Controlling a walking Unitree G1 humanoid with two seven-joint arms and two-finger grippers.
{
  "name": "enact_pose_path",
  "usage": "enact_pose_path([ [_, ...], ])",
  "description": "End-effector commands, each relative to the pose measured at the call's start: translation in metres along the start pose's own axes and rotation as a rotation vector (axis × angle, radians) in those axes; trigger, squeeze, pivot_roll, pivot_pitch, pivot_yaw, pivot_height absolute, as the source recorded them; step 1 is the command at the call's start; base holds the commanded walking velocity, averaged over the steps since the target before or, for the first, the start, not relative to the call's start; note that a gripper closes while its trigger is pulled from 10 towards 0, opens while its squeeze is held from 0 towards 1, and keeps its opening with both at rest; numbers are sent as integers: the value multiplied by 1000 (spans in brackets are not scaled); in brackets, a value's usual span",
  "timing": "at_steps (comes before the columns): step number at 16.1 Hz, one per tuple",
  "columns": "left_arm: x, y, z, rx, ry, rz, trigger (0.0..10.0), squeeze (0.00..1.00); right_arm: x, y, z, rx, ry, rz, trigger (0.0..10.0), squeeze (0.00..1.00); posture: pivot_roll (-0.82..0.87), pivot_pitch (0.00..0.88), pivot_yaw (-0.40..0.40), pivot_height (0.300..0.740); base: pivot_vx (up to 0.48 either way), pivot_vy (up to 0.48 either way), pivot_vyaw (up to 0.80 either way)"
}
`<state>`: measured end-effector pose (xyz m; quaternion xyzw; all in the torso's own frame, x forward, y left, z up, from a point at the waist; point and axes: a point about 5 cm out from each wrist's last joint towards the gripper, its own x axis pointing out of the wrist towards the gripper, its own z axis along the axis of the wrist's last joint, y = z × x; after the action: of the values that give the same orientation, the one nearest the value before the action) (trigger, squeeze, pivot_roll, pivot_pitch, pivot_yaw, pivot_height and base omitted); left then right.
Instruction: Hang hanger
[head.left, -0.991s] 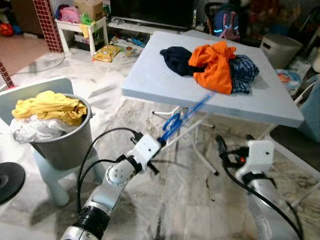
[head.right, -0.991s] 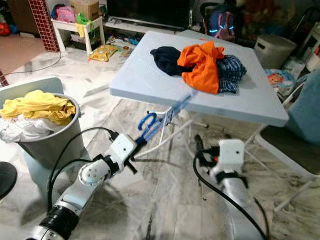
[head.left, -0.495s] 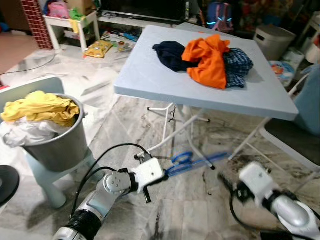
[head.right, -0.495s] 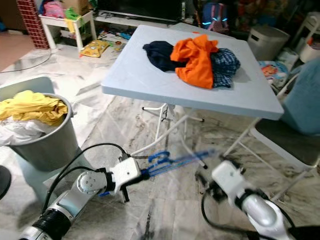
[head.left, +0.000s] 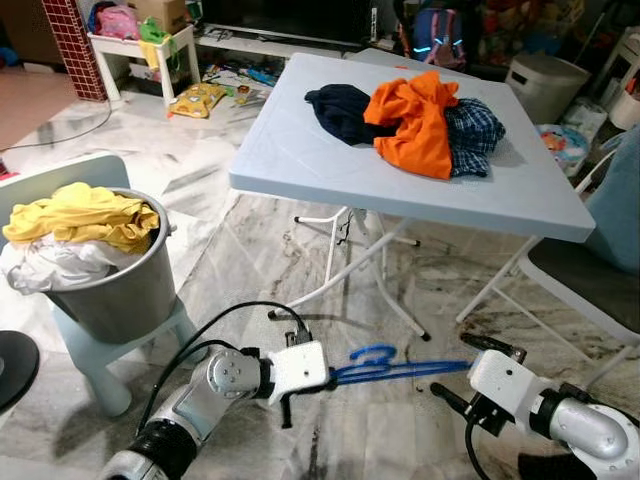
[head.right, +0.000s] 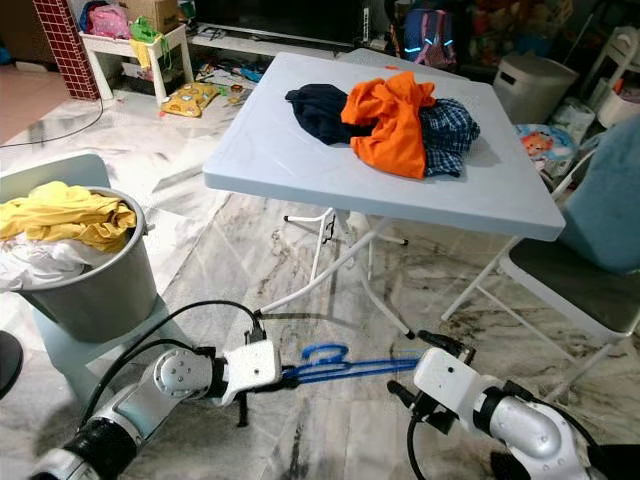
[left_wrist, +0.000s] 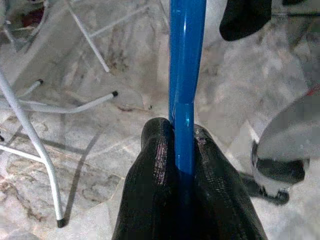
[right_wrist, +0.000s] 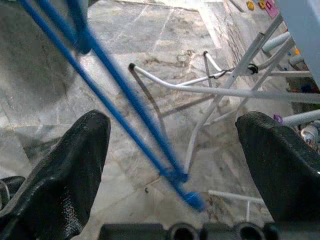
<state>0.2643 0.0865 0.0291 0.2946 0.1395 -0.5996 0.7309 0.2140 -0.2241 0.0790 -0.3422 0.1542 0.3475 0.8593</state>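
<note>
A blue plastic hanger (head.left: 392, 367) is held nearly level, well above the marble floor in front of the folding table. My left gripper (head.left: 330, 372) is shut on one end of it; in the left wrist view both black fingers (left_wrist: 157, 150) pinch the blue bar (left_wrist: 186, 60). My right gripper (head.left: 468, 372) is open at the hanger's far end, one finger on each side of the tip. In the right wrist view the blue bars (right_wrist: 125, 105) run between the spread fingers (right_wrist: 70, 165), apart from both.
The light blue folding table (head.left: 300, 150) carries an orange, navy and plaid clothes pile (head.left: 420, 120); its white legs (head.left: 360, 260) stand just beyond the hanger. A metal bucket (head.left: 120, 295) of yellow and white laundry sits on a stool at left. A chair (head.left: 590, 280) is at right.
My left gripper has lowered the hanger a little from near the table edge, swinging it level. My right arm has dropped and its open fingers now flank the hanger's far end.
</note>
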Motion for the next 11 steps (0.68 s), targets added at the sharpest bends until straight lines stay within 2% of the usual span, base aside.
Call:
enact_pose_path([
  [1,3,2,6,48,-9,-17,10000,0,1,0,4,-33,-11,24,10000,0,77,0,-105,740,0,0,0],
  [3,5,0,7,61,-22,-36,10000,0,4,2,6,-80,-13,75,10000,0,74,0,-101,740,0,0,0],
  [5,7,0,9,77,-29,-49,10000,0,7,5,7,-113,-8,141,9490,0,71,0,-98,740,0,0,0],
  [8,9,1,9,92,-35,-54,10000,0,11,7,8,-140,0,188,10000,0,72,0,-93,740,0,0,0],
  [9,9,1,9,95,-34,-54,10000,0,13,7,8,-142,8,202,9294,0,74,0,-91,740,0,0,0],
  [10,9,1,9,104,-33,-58,10000,0,16,11,0,-179,62,250,7294,0,76,0,-89,740,0,0,0],
  [11,10,1,9,107,-34,-60,10000,0,16,12,-6,-208,99,261,3216,0,78,0,-88,740,0,0,0],
])
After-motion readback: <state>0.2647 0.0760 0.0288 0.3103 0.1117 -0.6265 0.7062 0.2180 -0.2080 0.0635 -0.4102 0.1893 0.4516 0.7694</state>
